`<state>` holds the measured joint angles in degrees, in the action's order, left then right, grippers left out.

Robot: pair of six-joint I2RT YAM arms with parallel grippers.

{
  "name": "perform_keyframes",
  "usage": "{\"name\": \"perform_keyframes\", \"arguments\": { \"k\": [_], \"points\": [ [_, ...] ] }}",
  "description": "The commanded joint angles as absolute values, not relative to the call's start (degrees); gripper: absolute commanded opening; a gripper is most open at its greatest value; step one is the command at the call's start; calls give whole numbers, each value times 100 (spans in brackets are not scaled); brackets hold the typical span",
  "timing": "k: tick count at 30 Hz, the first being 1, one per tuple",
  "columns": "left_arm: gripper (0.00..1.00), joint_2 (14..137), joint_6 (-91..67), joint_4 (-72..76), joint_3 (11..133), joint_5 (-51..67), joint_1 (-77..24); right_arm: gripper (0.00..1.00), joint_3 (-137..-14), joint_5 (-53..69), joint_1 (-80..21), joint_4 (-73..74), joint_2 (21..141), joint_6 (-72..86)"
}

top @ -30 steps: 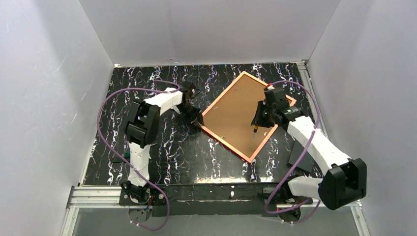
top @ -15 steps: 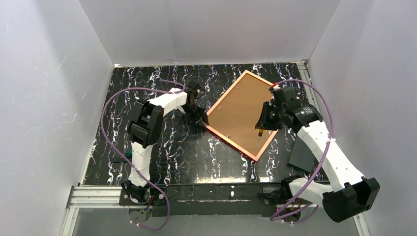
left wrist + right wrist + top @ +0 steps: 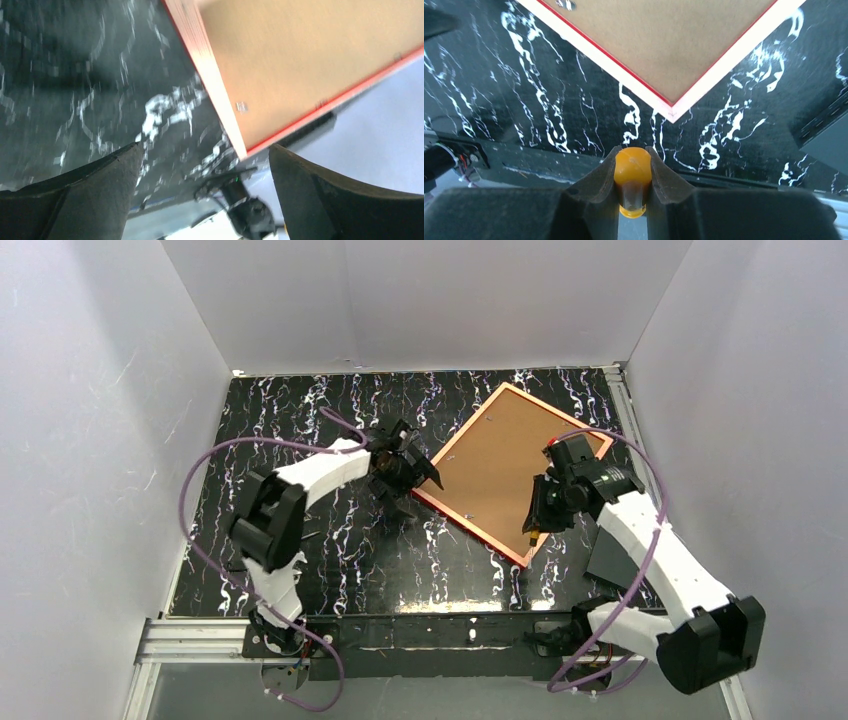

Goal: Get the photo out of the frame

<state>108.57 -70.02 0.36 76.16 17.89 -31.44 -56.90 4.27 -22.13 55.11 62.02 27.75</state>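
Amber knob (image 3: 632, 172) clamped in right hand (image 3: 633, 156), clear only wrist-side.

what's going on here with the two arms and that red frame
The two arms are working on the frame, which lies face down on the table with its brown backing board in place, so the photo is not visible. The left claw is open at the frame's left corner, gripping nothing. The right claw is shut on a small amber-ended tool, held near the frame's near corner.
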Motion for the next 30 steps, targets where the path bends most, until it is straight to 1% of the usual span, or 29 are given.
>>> {"name": "perform_keyframes", "arguments": {
  "k": [1, 3, 5, 7, 10, 14, 15, 17, 22, 27, 30],
  "points": [
    [98, 9091, -5849, -744, 7305, 2034, -3189, 1, -5534, 951, -2241, 5795, 6470, 2653],
    [98, 8397, -5093, -1461, 7251, 2003, -3190, 1, -5213, 891, -2244, 5536, 6439, 2670],
    [98, 7585, -4592, -1974, 6947, 1679, -3199, 1, -5112, 894, -2303, 5533, 6566, 2735],
    [98, 6746, -4147, -2334, 6625, 1372, -3191, 1, -5043, 861, -2575, 5431, 6645, 2890],
    [98, 5683, -3662, -2636, 6332, 1214, -3210, 1, -4998, 719, -3395, 5066, 6821, 3271],
    [98, 4726, -3468, -3126, 6235, 729, -3226, 1, -5311, 630, -4582, 4490, 7591, 3665],
    [98, 4523, -3468, -3191, 6215, 626, -3226, 1, -5476, 547, -4959, 4381, 7891, 3644],
    [98, 4189, -3429, -3381, 6329, 400, -3226, 1, -6025, 421, -5384, 4368, 8578, 3378],
    [98, 3668, -3281, -3999, 6944, -376, -3226, 1, -7489, -105, -6460, 4493, 10116, 2161],
    [97, 3501, -2932, -4563, 7993, -710, -3225, 1, -8745, -63, -7108, 4362, 11015, 910],
    [97, 3366, -2737, -4739, 8626, -960, -3226, 1, -9549, -39, -7205, 4499, 11647, 476]
  ]
}}
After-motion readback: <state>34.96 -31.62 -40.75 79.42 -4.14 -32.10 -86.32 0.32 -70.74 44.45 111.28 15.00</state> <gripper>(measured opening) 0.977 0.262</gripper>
